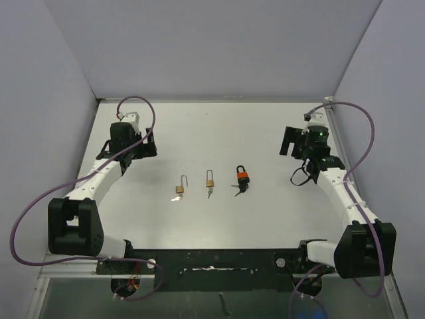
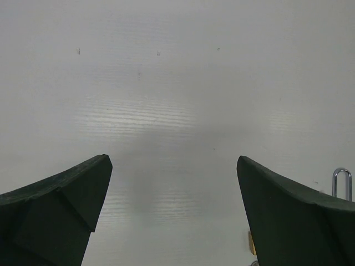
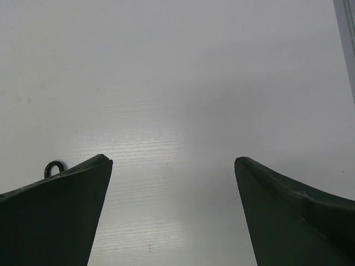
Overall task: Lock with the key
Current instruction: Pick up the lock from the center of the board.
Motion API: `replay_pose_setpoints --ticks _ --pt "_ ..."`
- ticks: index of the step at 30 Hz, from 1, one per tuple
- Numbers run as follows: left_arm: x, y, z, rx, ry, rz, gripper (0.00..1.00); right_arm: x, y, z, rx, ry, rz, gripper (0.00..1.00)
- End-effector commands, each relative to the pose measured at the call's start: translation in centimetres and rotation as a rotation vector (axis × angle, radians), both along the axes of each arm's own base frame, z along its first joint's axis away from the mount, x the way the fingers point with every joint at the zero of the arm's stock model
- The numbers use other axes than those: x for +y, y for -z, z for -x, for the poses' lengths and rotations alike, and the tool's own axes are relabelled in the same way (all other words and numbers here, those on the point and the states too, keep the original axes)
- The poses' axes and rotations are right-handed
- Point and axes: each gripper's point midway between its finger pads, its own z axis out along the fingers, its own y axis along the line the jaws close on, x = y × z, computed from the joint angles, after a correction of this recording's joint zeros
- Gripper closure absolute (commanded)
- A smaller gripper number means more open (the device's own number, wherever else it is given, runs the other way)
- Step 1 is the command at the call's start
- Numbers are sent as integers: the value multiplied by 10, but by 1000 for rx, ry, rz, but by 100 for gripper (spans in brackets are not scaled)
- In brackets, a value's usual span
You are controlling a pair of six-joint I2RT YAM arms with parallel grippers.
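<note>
Three metal padlocks in a row mid-table: open-shackle brass padlock (image 1: 180,186), middle brass padlock (image 1: 210,179), orange-black padlock (image 1: 242,176) with keys (image 1: 239,189). Left gripper (image 1: 151,143) and right gripper (image 1: 287,141) flank them, elbows bent, jaws wide apart, empty.

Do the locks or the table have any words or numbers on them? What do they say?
No words or numbers can be read anywhere in these pictures.
The left brass padlock: too small to show any writing.
The middle brass padlock: too small as well.
The orange-and-black padlock: too small as well.
The white table: plain in both wrist views, no signs.
</note>
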Motion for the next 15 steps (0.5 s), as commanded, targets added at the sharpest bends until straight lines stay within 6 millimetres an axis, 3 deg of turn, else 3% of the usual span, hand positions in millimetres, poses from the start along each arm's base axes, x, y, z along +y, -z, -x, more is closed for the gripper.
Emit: replay_pose_setpoints --ticks 1,10,15 --pt "-3 -43 -14 -135 -1 35 2 -1 -8 -1 4 33 -7 2" --pt "2 -41 -8 -121 -15 13 2 4 -9 -1 -17 31 -45 2" --pt "1 -50 -11 -135 -24 28 2 8 -13 -4 -36 30 -75 2"
